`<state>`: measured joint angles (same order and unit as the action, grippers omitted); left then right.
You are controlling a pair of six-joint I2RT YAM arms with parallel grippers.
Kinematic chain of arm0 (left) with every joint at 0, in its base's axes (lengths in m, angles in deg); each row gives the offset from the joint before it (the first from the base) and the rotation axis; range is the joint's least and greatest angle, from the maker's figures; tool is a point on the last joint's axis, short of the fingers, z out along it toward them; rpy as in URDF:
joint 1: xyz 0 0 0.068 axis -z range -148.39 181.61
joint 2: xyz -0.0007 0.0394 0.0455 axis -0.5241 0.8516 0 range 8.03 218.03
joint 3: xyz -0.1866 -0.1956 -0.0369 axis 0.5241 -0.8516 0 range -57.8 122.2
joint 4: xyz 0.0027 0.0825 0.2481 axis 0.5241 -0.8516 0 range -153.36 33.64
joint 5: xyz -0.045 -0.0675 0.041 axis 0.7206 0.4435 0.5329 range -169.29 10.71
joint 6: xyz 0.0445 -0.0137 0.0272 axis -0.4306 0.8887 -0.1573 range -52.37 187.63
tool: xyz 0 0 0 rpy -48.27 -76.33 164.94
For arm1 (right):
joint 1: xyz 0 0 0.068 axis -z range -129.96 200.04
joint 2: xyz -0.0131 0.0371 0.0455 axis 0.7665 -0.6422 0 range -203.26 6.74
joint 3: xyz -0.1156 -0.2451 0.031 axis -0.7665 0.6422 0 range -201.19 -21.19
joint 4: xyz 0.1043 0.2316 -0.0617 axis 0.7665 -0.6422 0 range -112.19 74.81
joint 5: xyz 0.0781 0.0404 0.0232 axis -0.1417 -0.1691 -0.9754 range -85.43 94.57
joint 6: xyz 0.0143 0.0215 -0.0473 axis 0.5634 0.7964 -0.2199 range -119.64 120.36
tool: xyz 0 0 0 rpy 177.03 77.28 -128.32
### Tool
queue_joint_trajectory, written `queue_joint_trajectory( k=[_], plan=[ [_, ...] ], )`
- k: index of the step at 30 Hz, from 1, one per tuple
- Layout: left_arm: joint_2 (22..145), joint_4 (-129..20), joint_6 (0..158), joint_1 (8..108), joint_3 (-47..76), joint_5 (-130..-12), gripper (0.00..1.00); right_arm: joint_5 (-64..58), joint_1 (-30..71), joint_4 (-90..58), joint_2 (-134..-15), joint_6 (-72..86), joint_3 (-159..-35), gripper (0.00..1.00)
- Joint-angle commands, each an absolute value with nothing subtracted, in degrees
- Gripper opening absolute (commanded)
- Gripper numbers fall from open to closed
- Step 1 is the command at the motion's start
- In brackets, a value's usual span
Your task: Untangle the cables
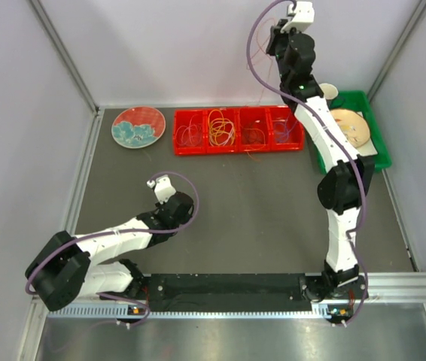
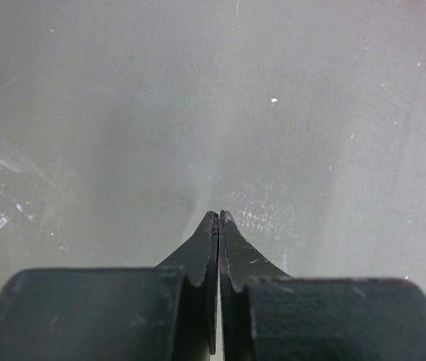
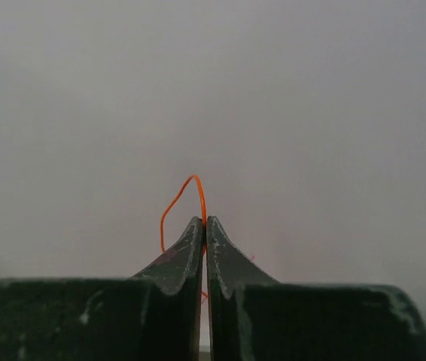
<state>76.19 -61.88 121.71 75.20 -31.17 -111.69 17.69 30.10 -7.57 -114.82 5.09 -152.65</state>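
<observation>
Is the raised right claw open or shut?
Shut. In the wrist view the right claw has its tips pressed together, pinching a thin orange cable that loops out above.

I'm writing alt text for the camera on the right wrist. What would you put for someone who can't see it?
The right hand, its two dark fingers pressed shut, pinches a hair-thin orange cable that arcs in a small loop above the fingertips. Behind it is only a plain, pale grey blur.
</observation>
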Motion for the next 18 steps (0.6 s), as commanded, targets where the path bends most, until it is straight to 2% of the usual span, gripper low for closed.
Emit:
queue_joint_trajectory(
  k=[1,6,9,18],
  plan=[
    [76.7,-59.6,122.2,75.0,-31.3,-112.8,0.0,18.5,30.4,-3.4,-106.7,7.8,-143.0,0.0],
    [76.7,-59.7,122.2,75.0,-31.3,-112.9,0.0,18.7,30.4,1.3,-100.1,9.0,-126.9,0.0],
    [76.4,-59.6,122.1,74.9,-31.3,-112.9,0.0,19.7,30.4,2.5,-97.5,8.6,-121.4,0.0],
    [76.2,-59.8,122.1,74.9,-31.4,-112.8,0.0,18.9,30.5,-0.8,-97.8,10.2,-116.3,0.0]
  ],
)
